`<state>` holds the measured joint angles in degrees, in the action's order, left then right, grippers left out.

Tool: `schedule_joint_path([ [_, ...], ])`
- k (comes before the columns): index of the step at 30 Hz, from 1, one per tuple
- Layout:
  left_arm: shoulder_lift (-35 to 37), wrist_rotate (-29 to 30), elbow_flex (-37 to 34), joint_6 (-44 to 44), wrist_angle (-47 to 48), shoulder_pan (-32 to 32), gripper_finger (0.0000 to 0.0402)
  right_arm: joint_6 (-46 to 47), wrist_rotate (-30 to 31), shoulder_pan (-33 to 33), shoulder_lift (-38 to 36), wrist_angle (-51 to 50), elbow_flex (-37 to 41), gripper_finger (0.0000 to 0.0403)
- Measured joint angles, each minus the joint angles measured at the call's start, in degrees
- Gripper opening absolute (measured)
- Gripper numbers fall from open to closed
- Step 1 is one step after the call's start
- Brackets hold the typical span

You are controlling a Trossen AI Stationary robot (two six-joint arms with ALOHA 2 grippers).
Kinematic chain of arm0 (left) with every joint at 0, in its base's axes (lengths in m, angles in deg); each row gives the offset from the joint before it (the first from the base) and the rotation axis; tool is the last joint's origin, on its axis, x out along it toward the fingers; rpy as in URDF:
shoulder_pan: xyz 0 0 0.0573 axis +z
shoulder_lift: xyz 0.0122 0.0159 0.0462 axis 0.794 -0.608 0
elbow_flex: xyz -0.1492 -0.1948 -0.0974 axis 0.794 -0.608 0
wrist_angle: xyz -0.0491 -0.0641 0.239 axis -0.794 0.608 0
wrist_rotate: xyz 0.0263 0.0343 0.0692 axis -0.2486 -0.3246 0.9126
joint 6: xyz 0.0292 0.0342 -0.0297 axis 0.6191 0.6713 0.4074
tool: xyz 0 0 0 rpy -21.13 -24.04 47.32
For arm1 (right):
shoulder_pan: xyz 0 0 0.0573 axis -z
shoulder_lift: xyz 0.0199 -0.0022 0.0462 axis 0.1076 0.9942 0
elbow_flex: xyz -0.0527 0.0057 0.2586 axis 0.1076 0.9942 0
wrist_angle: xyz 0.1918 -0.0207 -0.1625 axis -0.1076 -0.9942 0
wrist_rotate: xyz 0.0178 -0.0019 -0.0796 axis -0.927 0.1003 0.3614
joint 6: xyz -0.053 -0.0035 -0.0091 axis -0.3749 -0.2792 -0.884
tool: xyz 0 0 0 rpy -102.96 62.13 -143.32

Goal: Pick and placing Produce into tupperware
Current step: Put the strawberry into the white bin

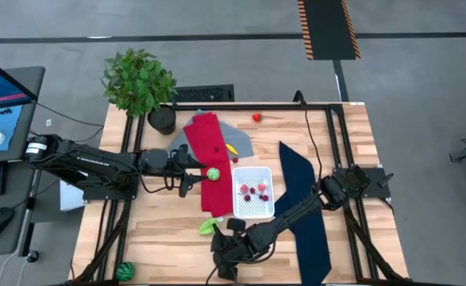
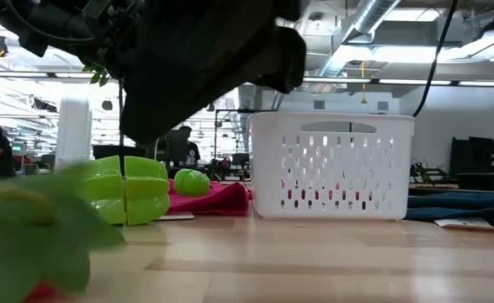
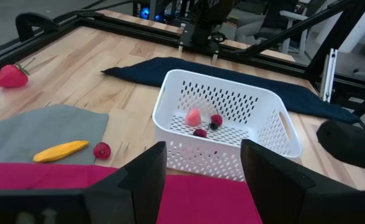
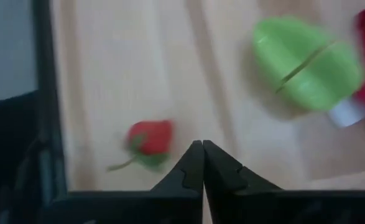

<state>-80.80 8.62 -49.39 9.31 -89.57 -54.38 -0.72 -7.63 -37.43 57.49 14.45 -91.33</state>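
The white tupperware tub stands right of the red cloth and holds pink and red toy pieces. A green ball lies on the red cloth. My left gripper is open just left of the ball, its fingers pointing at the tub. My right gripper is shut near the table's near edge, above bare wood beside a red leafy fruit. A green pepper rests on the table beside it.
A strawberry lies near the far edge. A yellow piece and a red cherry rest on the grey cloth. The navy cloth lies right of the tub. A potted plant stands at the far left corner.
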Motion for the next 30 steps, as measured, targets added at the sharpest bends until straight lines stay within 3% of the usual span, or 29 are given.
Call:
schedule_joint_path([
  [7, 0.0, 0.0, 0.0, 0.0, 0.0, 0.0, 0.0196, 6.8, -12.3, -0.5, -0.2, 0.5, 0.0, 0.0125],
  [19, 0.0, 0.0, 0.0, 0.0, 0.0, 0.0, 0.0196, 15.0, -11.0, -1.6, 0.7, 3.9, 0.0, 0.0197],
  [30, 0.0, 0.0, 0.0, 0.0, 0.0, 0.0, 0.0196, 18.9, -9.6, -1.3, 1.4, 4.1, 0.0, 0.0200],
])
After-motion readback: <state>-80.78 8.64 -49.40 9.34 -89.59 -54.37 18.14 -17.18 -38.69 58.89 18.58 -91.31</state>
